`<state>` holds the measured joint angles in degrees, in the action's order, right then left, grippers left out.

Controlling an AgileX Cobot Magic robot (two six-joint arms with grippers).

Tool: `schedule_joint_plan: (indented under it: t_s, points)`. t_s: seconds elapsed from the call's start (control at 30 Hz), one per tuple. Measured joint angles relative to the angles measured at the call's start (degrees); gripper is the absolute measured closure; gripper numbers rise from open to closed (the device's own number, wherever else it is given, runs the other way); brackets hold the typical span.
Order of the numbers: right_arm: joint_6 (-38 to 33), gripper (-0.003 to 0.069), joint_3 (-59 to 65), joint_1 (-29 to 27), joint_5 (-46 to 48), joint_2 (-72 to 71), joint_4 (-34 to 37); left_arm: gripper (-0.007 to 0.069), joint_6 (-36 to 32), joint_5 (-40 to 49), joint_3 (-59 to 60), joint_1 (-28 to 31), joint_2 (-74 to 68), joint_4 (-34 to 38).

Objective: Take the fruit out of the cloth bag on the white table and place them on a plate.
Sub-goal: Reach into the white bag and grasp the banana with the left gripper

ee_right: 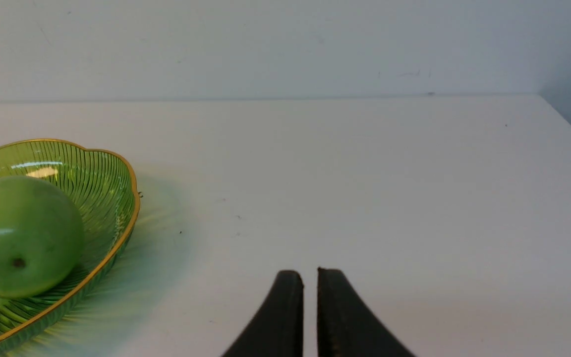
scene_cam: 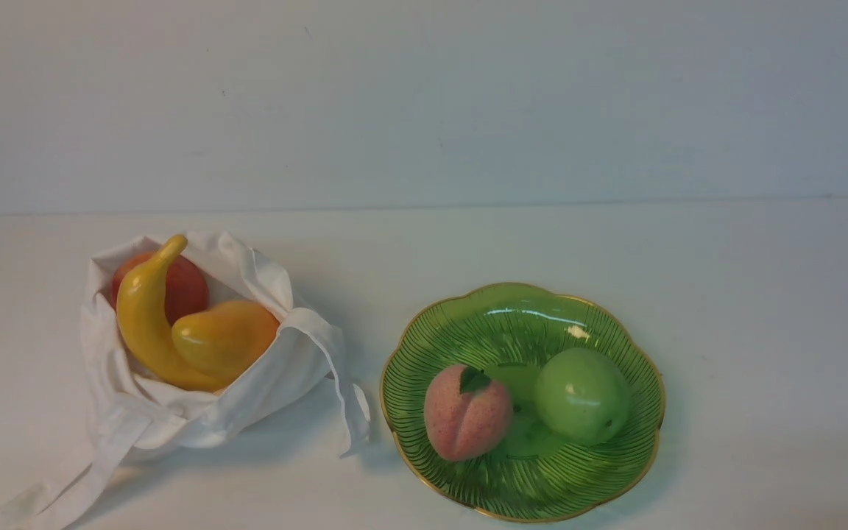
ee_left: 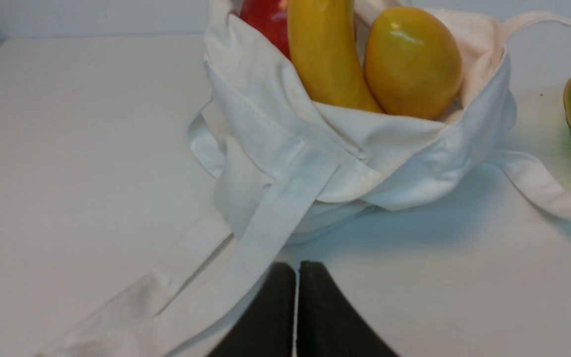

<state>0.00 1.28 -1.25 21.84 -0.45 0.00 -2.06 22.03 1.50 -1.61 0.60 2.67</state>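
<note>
The white cloth bag (scene_cam: 203, 397) sits on the left of the white table (scene_cam: 762, 294), mouth open. Inside lie a yellow banana (scene_cam: 146, 316), a red apple (scene_cam: 185, 287) and an orange-yellow mango (scene_cam: 225, 335). The green plate (scene_cam: 615, 324) with a gold rim sits at centre right. In the left wrist view the bag (ee_left: 315, 163), banana (ee_left: 325, 54), mango (ee_left: 412, 62) and apple (ee_left: 268, 20) lie ahead of my left gripper (ee_left: 297, 267), which is shut and empty. My right gripper (ee_right: 310, 275) is shut and empty, beside the plate (ee_right: 117, 198). Neither gripper shows in the front view.
A pink peach (scene_cam: 466, 412) and a green round fruit (scene_cam: 582, 395) lie on the plate. The bag's long straps (scene_cam: 350, 412) trail to the table's front left (scene_cam: 63, 486) and towards the plate. A pale wall stands behind the table.
</note>
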Motion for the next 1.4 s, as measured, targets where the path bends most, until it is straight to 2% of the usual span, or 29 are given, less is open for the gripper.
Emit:
schedule_joint_plan:
  t_s: [0.7, 0.8, 0.9, 1.03, 1.1, 1.13, 1.23, 1.3, 1.4]
  points:
    - [0.00, 0.0622, 0.00, 0.00, 0.00, 0.00, 0.00, 0.0632, 0.00, -0.05, 0.00, 0.00, 0.00, 0.00]
    - [0.00, 0.0622, 0.00, 0.00, 0.00, 0.00, 0.00, 0.0632, 0.36, -2.12, 0.11, 0.00, 0.00, 0.83]
    - [0.00, 0.0622, 0.00, 0.00, 0.00, 0.00, 0.00, 0.0632, 2.06, -7.01, 0.11, 0.00, 0.00, 5.47]
    - [0.00, 0.0622, 0.00, 0.00, 0.00, 0.00, 0.00, 0.0632, 6.44, -14.64, 0.11, 0.00, 0.00, 17.14]
    - [0.00, 0.0622, 0.00, 0.00, 0.00, 0.00, 0.00, 0.0632, 7.30, -17.09, 0.11, 0.00, 0.00, 21.64]
    - [0.00, 0.0622, 0.00, 0.00, 0.00, 0.00, 0.00, 0.0632, 7.53, -19.63, 0.11, 0.00, 0.00, 26.10]
    - [0.00, 0.0622, 0.00, 0.00, 0.00, 0.00, 0.00, 0.0632, 7.86, -23.18, 0.11, 0.00, 0.00, 32.14]
    - [0.00, 0.0622, 0.00, 0.00, 0.00, 0.00, 0.00, 0.0632, 8.62, -28.87, 0.11, 0.00, 0.00, 36.95]
    - [0.00, 0.0622, 0.00, 0.00, 0.00, 0.00, 0.00, 0.0632, 8.91, -35.49, -1.41, 0.00, 0.00, 39.88]
